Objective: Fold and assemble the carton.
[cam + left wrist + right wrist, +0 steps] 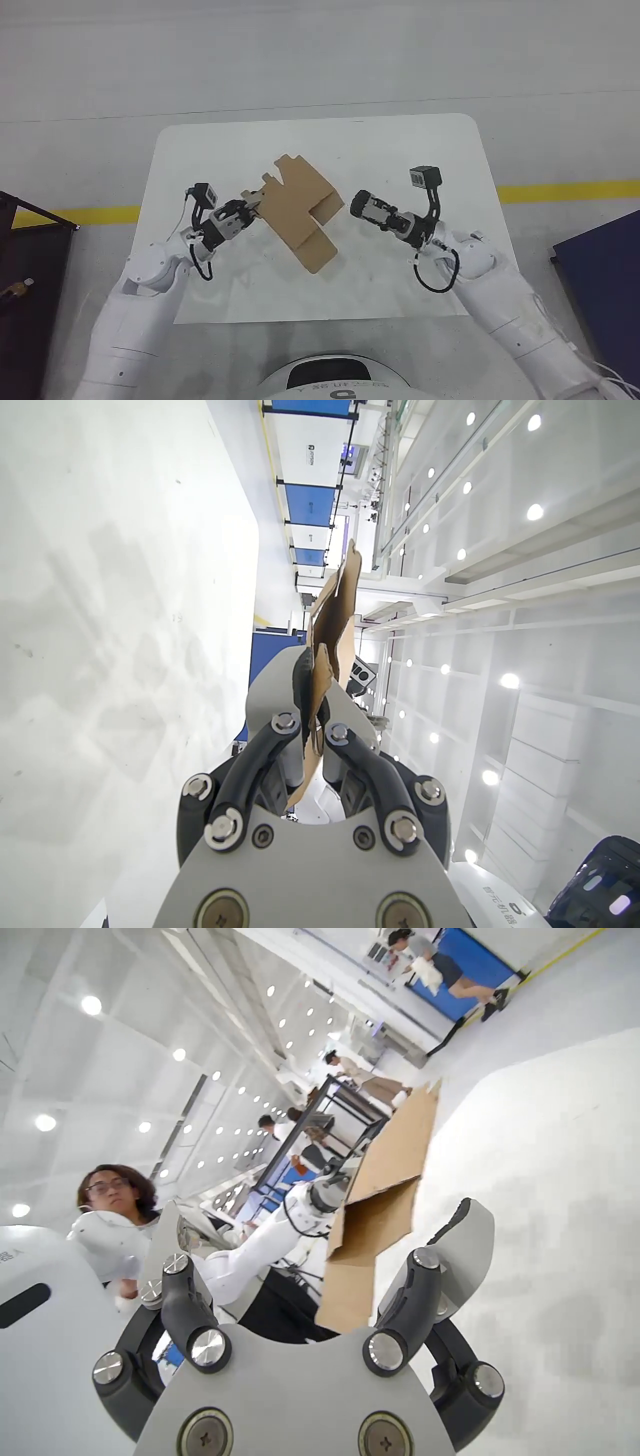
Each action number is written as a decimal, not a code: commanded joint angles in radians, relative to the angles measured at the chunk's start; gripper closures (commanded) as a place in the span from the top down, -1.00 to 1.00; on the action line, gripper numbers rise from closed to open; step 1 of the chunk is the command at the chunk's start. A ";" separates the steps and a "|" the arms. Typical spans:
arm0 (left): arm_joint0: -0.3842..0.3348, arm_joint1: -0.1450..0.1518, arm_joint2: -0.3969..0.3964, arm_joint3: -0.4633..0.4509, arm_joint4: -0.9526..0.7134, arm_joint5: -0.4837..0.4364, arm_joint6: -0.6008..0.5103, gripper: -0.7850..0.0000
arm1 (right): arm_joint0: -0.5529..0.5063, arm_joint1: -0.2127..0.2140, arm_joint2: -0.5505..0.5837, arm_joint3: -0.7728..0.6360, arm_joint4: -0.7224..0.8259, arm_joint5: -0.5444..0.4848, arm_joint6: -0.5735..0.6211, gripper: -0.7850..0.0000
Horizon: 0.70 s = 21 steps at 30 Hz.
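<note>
Whether the carton (300, 215) rests on the white table (400, 150) I cannot tell; its underside is hidden. It lies mid-table: flat brown corrugated card with notched flaps. My left pincer (245, 212) is clenched on its 9 o'clock edge. My right pincer (352, 205) is spread wide just beside its 3 o'clock edge.

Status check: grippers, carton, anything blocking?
Left gripper shut on carton edge. Right gripper open at the opposite edge, contact unclear. Carton partly folded, held over table, not assembled. Nothing blocking.
</note>
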 commanded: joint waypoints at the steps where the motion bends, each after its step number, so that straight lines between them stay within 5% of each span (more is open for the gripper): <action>1: -0.003 0.000 0.003 -0.001 0.011 -0.002 0.003 -1.00 | 0.013 -0.005 -0.021 0.003 0.006 0.009 0.016 0.96; 11: 0.006 0.001 0.004 -0.010 0.047 -0.030 0.022 -1.00 | 0.053 -0.018 -0.046 0.036 0.009 0.017 0.008 0.72; 21: 0.008 0.000 0.009 -0.008 0.043 -0.048 0.038 -1.00 | -0.012 -0.008 0.017 -0.072 -0.032 -0.026 -0.037 0.69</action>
